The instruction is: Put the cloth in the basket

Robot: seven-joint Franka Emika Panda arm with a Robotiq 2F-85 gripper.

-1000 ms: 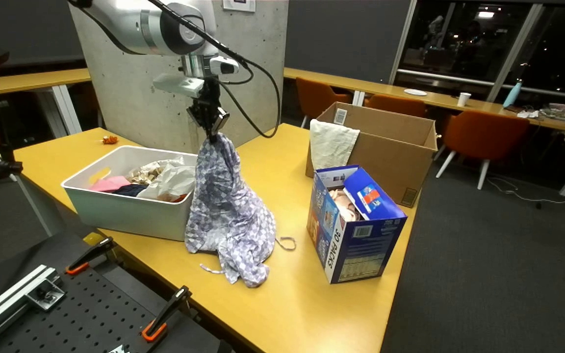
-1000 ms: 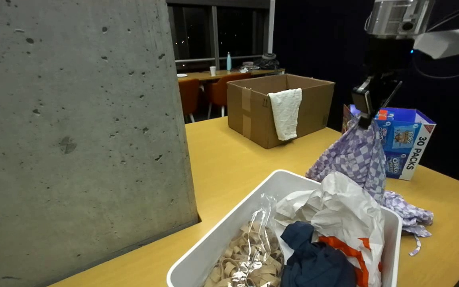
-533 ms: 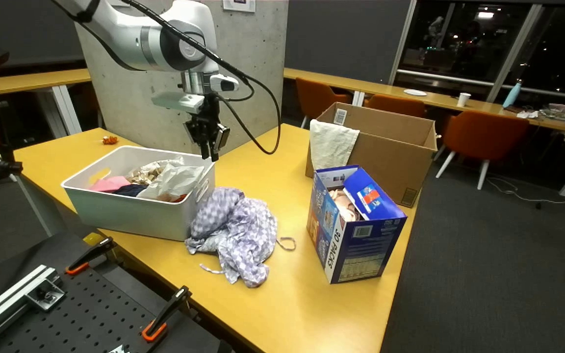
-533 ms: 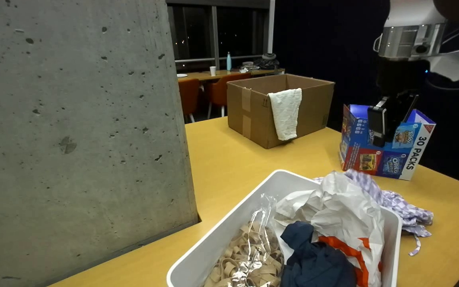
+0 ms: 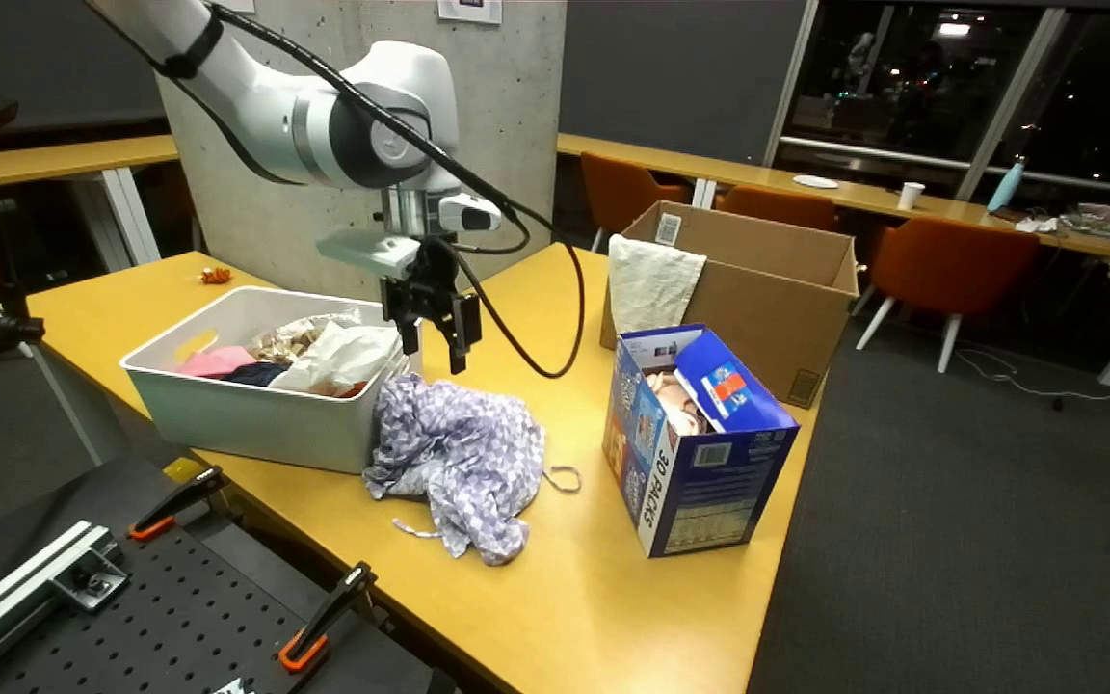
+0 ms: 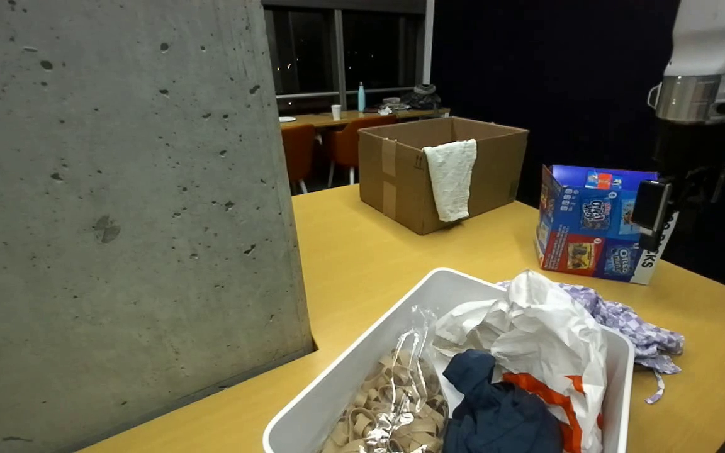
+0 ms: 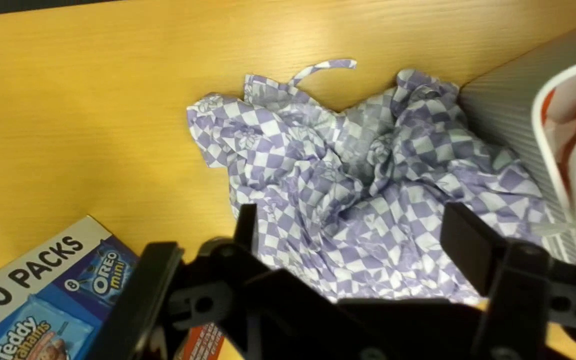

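Above crumpled purple-checked cloth beside rectangular white plastic basket, I hold black gripper spread, presumably for grasping.

"30 PACKS", "OREO", "Teddy Grahams" on blue box

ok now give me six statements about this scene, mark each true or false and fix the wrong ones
1. The checked cloth lies on the table, outside the basket. True.
2. The gripper is open. True.
3. The checked cloth is folded into a flat, neat square. False: it lies crumpled in a heap.
4. The basket has nothing in it. False: it holds a white bag and dark blue fabric, among other things.
5. The pale cloth hangs over the edge of the cardboard box. True.
6. The cardboard box is closed. False: its top is open.
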